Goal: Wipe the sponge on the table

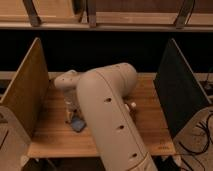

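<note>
Cream-white robot arm with a smooth, thick shell.
The arm [114, 117] is one even off-white, matte with visible seams. Its largest link, to the right of the sponge [76, 124], is a fat rounded cylinder with a row of small dark round recesses along its face (screw holes, by the look of them). That link ends in a broad domed cap up and to the right of the sponge, and a slimmer link of the same colour, with a rounded end, lies above the sponge. The gripper [71, 111], pale with darker shadowed parts, sits just above the sponge.
</note>
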`<state>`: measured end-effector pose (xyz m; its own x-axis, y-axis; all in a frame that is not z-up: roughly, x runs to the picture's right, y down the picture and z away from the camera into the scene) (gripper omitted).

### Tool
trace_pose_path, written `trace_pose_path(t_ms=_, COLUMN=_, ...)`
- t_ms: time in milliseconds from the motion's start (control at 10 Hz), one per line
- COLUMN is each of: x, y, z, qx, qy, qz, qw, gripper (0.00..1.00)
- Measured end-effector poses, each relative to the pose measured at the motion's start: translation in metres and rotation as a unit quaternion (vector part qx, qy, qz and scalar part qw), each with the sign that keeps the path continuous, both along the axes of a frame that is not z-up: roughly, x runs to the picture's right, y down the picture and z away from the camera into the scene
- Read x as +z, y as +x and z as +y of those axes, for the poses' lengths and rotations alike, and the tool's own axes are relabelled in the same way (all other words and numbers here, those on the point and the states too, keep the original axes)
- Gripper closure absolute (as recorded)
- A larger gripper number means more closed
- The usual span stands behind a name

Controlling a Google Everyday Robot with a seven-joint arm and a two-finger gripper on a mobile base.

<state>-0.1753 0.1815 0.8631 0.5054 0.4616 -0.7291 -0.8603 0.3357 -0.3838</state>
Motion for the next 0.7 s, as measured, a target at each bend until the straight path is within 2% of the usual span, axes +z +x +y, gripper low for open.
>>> trace_pose_path(t_ms=200, x=-0.018, y=0.013, z=0.021, qx=0.000, qy=-0.015, qz=0.017, qw=0.9997, gripper=1.00)
trace_pose_path(t_ms=400, x=-0.026, y=0.036, z=0.033, qx=0.010, qy=-0.029, qz=0.048, qw=0.9984, gripper=1.00)
trace_pose_path(t_ms=500, x=-0.026, y=0.053, z=0.034, qx=0.018, qy=-0.029, qz=0.069, qw=0.9970, gripper=1.00)
trace_pose_path(t_ms=700, x=-0.020, y=0.074, z=0.021, qx=0.032, qy=-0.015, qz=0.092, qw=0.9951, gripper=1.00)
